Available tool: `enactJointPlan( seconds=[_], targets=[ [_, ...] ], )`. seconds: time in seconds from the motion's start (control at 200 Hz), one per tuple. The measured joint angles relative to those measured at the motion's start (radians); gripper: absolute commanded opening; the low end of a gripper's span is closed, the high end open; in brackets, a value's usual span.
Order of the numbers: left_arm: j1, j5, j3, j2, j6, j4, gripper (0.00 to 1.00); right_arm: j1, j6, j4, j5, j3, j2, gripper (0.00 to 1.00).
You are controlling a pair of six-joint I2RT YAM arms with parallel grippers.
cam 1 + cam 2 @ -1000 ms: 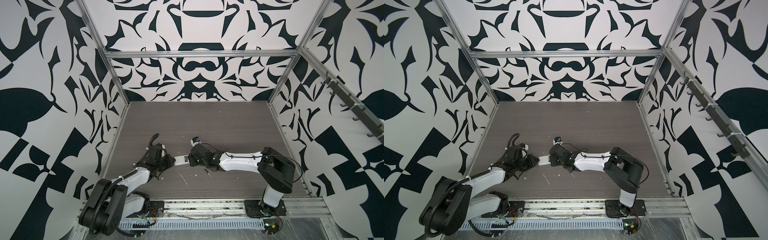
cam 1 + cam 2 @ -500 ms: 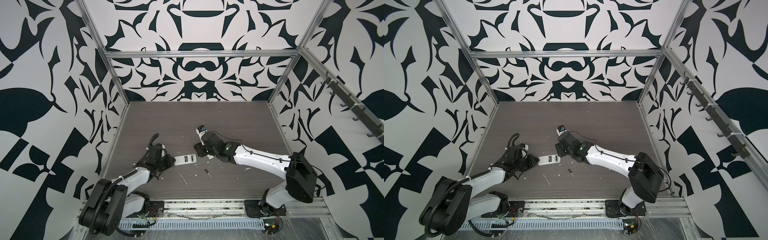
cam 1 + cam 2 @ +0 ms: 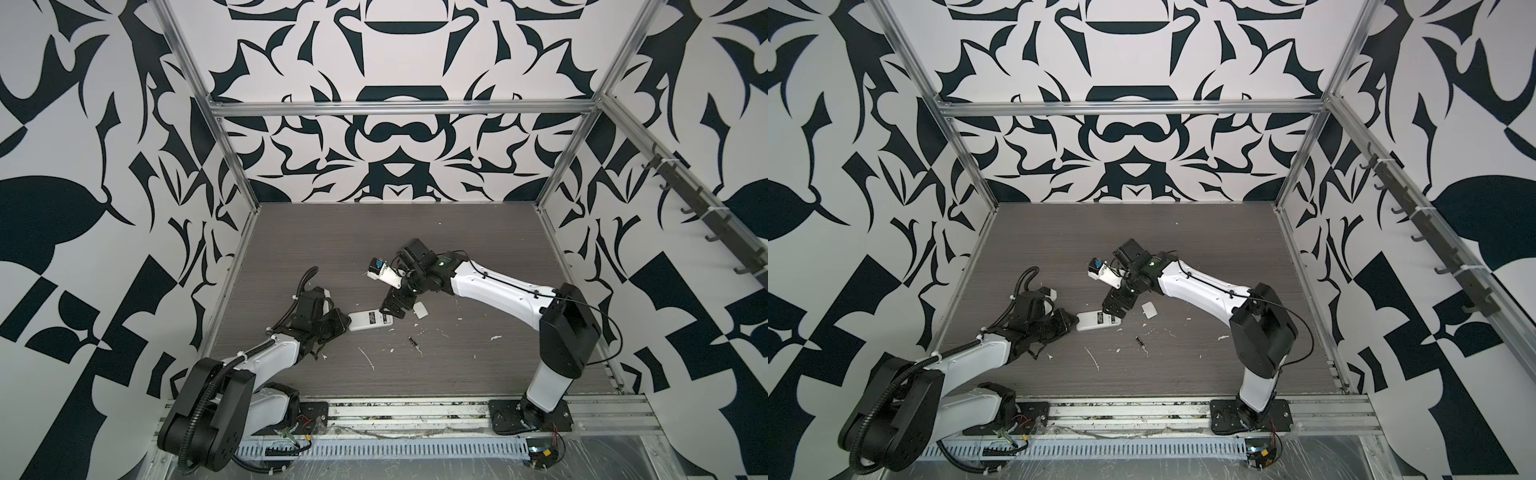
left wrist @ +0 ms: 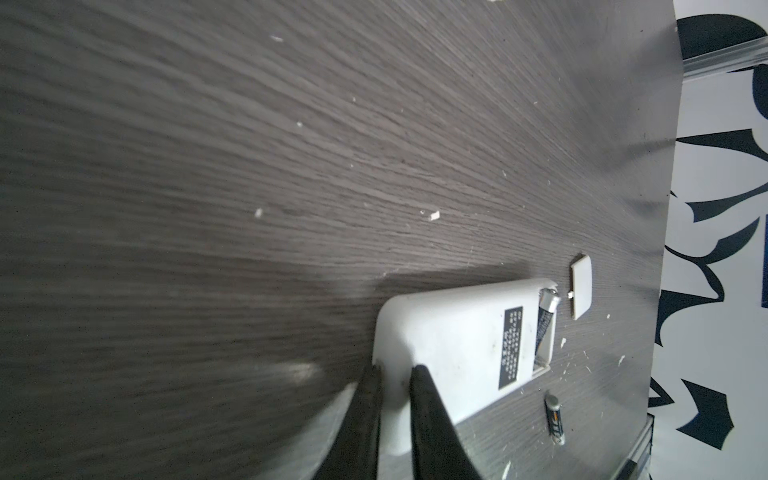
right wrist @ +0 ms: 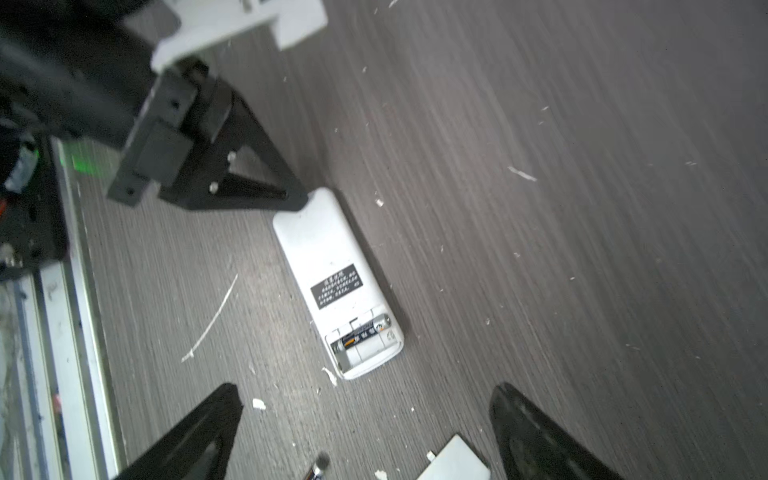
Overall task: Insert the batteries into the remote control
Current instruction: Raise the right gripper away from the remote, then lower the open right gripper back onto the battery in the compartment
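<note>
The right tool (image 5: 365,388) has backed off the remote control (image 5: 328,257), open and empty. One battery (image 5: 363,330) is seated (left tool (image 4: 397,368) pinching its end); the loose battery (image 4: 555,419) remains.

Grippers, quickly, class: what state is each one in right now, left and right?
Left gripper: closed on one end of the remote control.
Right gripper: open, holding nothing.

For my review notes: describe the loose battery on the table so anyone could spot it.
On the dark wood-grain tabletop, find the slim white remote control lying back-up. Toward the front rail from its open end lies the tiny dark cylindrical battery: darker than the pale scraps, and outside the compartment holding its twin.
</note>
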Motion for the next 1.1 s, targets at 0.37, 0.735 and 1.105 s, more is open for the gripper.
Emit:
enactJointPlan(
  seconds=[0.37, 0.735, 1.105],
  targets=[
    [0.000, 0.004, 0.000, 0.003, 0.000, 0.001, 0.18, 0.007, -0.182, -0.041, 0.044, 0.011, 0.051, 0.75],
    [0.000, 0.004, 0.000, 0.003, -0.001, 0.001, 0.16, 0.027, -0.239, 0.004, 0.080, 0.016, 0.103, 0.46],
    [0.000, 0.005, 0.000, 0.003, -0.005, 0.001, 0.15, 0.032, -0.274, 0.010, 0.088, 0.052, 0.177, 0.37]
  ],
)
